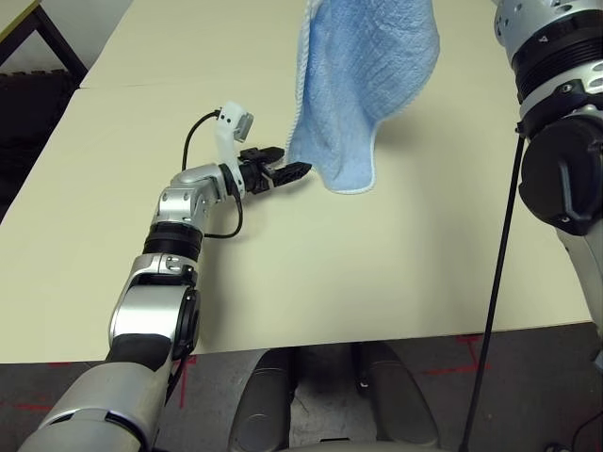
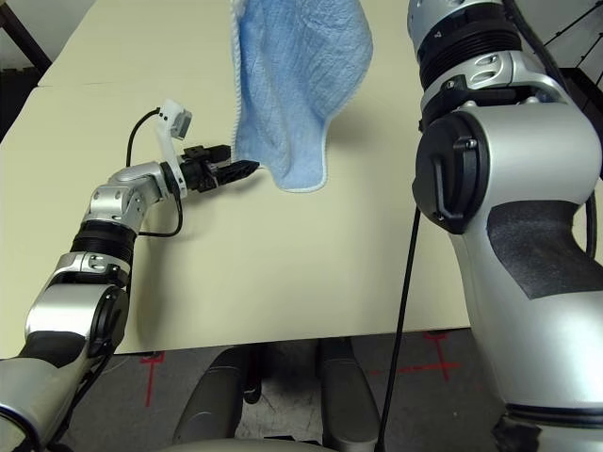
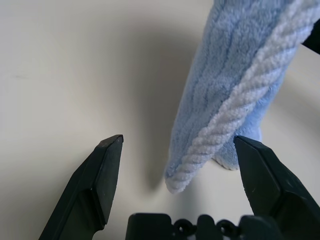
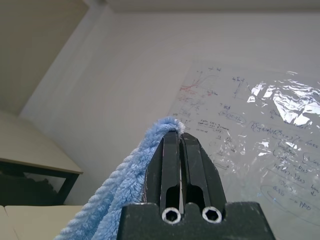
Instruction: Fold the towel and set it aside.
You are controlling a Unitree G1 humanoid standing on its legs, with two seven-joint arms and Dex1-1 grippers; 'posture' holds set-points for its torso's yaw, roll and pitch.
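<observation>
Towel [image 4: 131, 175] edge pinched between fingers [image 4: 172, 165]

The towel's [image 3: 235, 95] white-stitched edge hangs between the spread fingers [image 3: 95, 185], apparently untouched.

Cream table [image 1: 377, 273]; scribbled whiteboard [image 4: 260, 130] beyond.

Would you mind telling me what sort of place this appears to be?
Probably a lab or office workroom: a plain cream table, red tape marks on the floor beneath it, and a wall sheet covered in handwritten notes and diagrams.
</observation>
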